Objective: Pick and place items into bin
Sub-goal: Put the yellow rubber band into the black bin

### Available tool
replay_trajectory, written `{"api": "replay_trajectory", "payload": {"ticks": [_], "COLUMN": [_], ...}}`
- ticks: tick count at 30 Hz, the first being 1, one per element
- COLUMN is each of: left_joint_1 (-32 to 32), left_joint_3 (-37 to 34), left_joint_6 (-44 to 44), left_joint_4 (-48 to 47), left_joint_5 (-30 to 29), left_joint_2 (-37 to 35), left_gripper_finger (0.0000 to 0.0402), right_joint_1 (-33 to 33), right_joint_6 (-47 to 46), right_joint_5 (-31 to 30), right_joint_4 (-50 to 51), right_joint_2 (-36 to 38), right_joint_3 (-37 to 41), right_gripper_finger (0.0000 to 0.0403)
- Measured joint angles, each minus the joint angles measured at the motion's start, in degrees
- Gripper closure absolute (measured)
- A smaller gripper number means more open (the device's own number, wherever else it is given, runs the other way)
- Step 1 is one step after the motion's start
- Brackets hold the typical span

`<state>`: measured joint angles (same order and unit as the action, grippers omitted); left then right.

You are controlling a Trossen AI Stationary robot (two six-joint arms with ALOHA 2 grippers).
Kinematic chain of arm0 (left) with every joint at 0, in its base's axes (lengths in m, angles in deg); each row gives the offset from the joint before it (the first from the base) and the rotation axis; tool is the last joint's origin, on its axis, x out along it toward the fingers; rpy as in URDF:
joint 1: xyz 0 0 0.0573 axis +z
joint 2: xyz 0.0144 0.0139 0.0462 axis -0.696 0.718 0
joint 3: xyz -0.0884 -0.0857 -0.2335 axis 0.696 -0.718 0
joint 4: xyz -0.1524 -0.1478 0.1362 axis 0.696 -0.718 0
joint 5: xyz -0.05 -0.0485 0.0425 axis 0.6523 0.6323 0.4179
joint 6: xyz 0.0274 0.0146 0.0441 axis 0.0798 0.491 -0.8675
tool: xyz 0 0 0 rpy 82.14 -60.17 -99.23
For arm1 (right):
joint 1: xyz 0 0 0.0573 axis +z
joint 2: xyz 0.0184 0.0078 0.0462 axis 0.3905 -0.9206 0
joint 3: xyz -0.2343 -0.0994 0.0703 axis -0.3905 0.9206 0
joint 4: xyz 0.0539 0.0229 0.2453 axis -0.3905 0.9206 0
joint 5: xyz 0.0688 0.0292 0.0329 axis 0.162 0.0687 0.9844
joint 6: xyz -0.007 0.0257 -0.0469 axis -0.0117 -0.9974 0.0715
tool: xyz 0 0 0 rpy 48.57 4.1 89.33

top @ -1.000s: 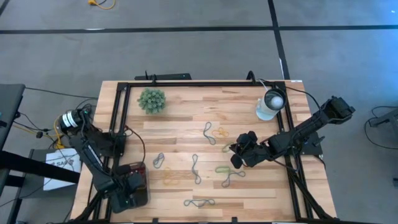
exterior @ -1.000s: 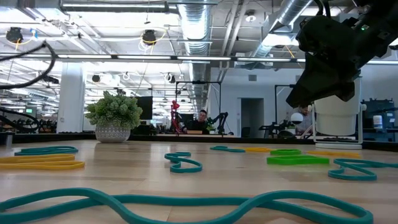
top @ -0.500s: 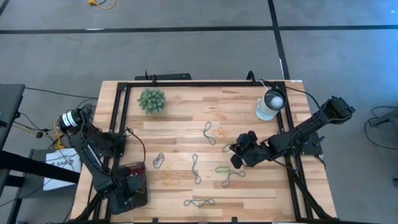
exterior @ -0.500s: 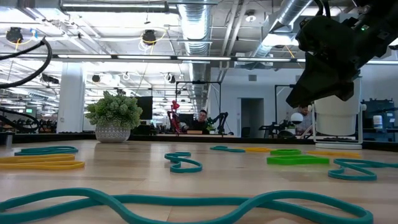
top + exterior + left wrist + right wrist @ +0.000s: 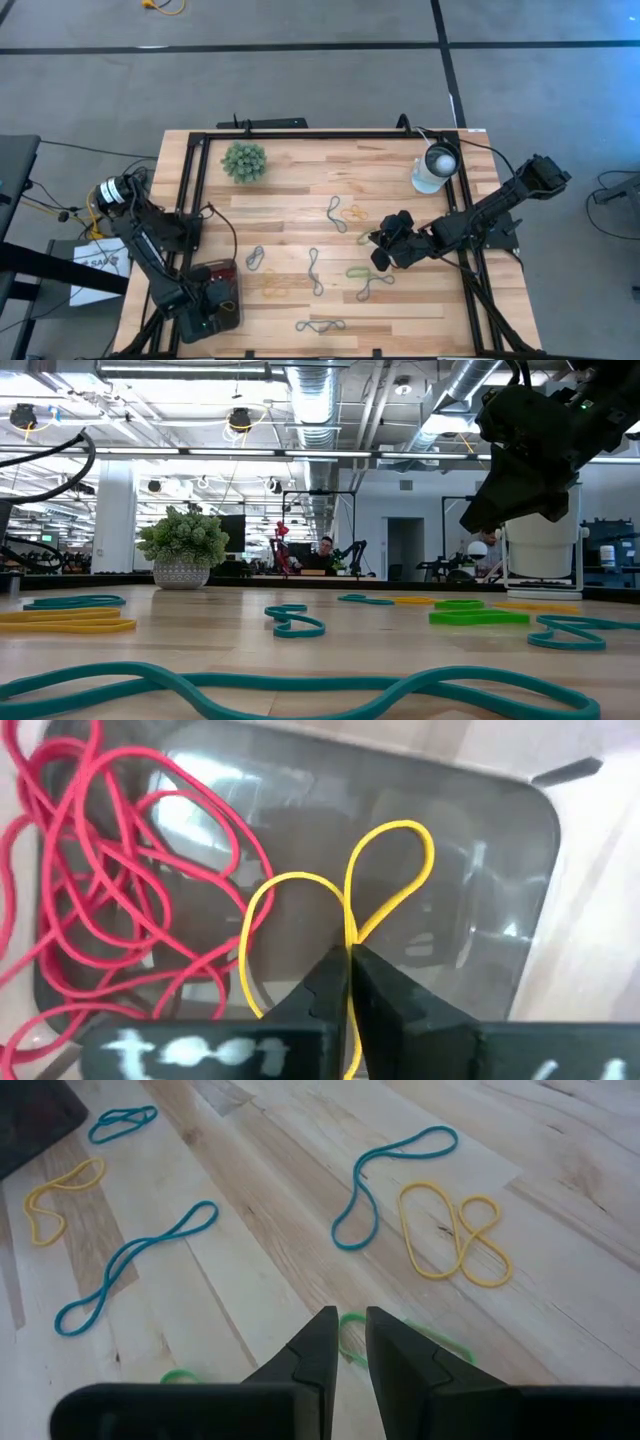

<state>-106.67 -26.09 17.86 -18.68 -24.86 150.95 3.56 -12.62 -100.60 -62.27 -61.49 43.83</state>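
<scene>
- Left wrist view: dark grey translucent plastic bin (image 5: 520, 850) holds tangled red rubber-band loops (image 5: 110, 890); left gripper (image 5: 348, 982), pinched closed, grips a yellow rubber-band loop (image 5: 385, 880) over it.
- Bin sits at the wooden table's (image 5: 290, 195) front-left corner.
- Right gripper (image 5: 343, 1342), fingers slightly apart, empty, hovers above scattered teal (image 5: 395, 1175) and yellow loops (image 5: 455, 1235) on mid-table.

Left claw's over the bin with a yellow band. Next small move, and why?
Probably open the left claw and let go. It is pinched shut on the yellow band, whose loops hang right over the bin, beside the red bands already lying inside. Nothing else looks needed before release.
</scene>
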Motion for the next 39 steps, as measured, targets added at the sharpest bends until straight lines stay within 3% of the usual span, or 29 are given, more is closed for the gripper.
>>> {"api": "replay_trajectory", "payload": {"ticks": [4, 12, 18, 22, 28, 32, 35, 39], "left_joint_1": [0.04, 0.88, 2.54, 2.98, 4.57, 7.24, 10.44, 15.7], "left_joint_3": [0.0, 0.0, 0.0, 0.0, 0.0, 0.0, 0.0, 0.0], "left_joint_6": [-1.91, -0.97, -1.0, 0.17, 1.89, -0.19, -10.3, -28.43], "left_joint_4": [0.33, -0.73, -0.78, -0.47, -0.48, 1.26, 7.44, 17.12], "left_joint_5": [3.72, -3.15, 5.63, 5.75, -1.52, -14.97, -20.87, -20.3], "left_joint_2": [0.0, 0.0, -1.63, -5.71, -15.31, -20.22, -21.89, -21.85], "left_gripper_finger": [0.0371, 0.0292, 0.0267, 0.0269, 0.0281, 0.0292, 0.0299, 0.0306], "right_joint_1": [0.0, 0.0, 0.0, 0.0, 0.0, 0.0, 0.0, 0.0], "right_joint_6": [0.02, -0.02, 0.0, -0.07, -0.09, -0.09, -0.07, -0.04], "right_joint_5": [0.0, 0.02, 0.02, 0.02, 0.02, 0.02, 0.02, 0.02], "right_joint_4": [0.0, 0.0, 0.01, 0.0, 0.0, 0.0, 0.0, 0.0], "right_joint_2": [0.0, 0.0, 0.0, 0.0, 0.0, 0.0, 0.0, 0.0], "right_joint_3": [0.0, 0.0, 0.0, 0.0, 0.0, 0.0, 0.0, 0.0], "right_gripper_finger": [0.0352, 0.0352, 0.0352, 0.0352, 0.0352, 0.0352, 0.0352, 0.0352]}}
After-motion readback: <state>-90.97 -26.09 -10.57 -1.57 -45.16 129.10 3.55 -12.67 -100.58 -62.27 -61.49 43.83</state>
